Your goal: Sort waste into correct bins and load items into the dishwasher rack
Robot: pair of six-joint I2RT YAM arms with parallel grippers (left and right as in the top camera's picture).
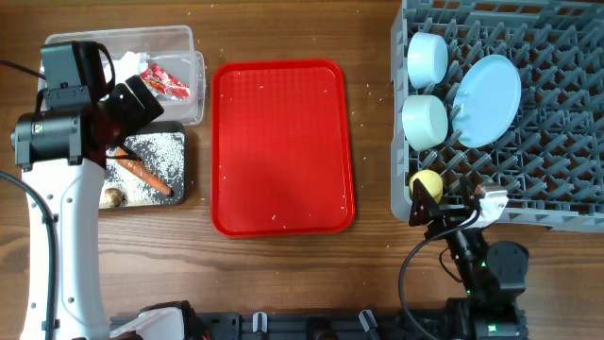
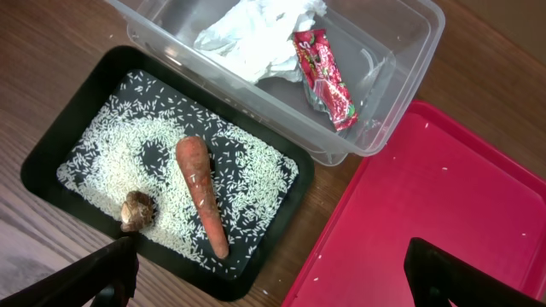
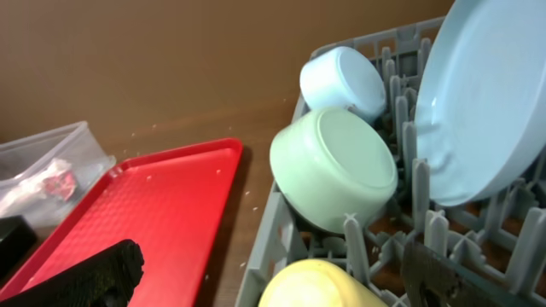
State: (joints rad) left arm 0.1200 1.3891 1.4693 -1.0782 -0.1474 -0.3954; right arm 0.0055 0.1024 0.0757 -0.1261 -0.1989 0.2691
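Wooden desk (image 1: 373, 274) carries the rack (image 1: 566, 142). The yellow cup (image 3: 316, 286) sits at its near edge between the right claw's (image 3: 269, 277) spread fingers, which could clip and topple it. The left claw (image 2: 277, 273) hangs open above the black tray (image 2: 119, 72).

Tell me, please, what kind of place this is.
Likely a robot test bench staged as a kitchen clean-up station: a wooden table with a dishwasher rack holding a plate and bowls, plus a tub and black tray of sorted waste.
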